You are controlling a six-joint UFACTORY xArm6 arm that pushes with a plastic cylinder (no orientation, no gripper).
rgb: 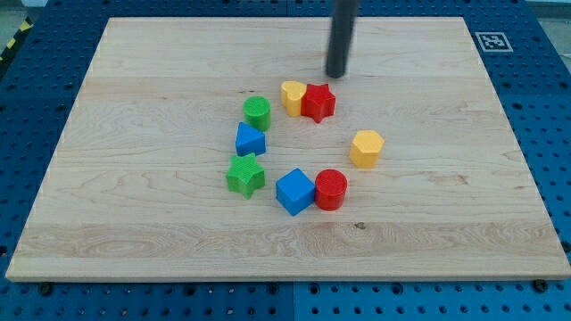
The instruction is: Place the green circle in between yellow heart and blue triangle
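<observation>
The green circle point(257, 112) stands on the wooden board, just above the blue triangle point(250, 140) and to the left of the yellow heart point(292, 96). The yellow heart touches the red star point(318, 102) on its right. My tip point(335, 75) is above and to the right of the red star, apart from every block.
A green star point(245, 174) lies below the blue triangle. A blue cube point(295, 191) and a red cylinder point(331, 188) sit together lower down. A yellow hexagon point(366, 148) is to the right. The board point(134, 223) has a marker tag point(492, 40) at its top right corner.
</observation>
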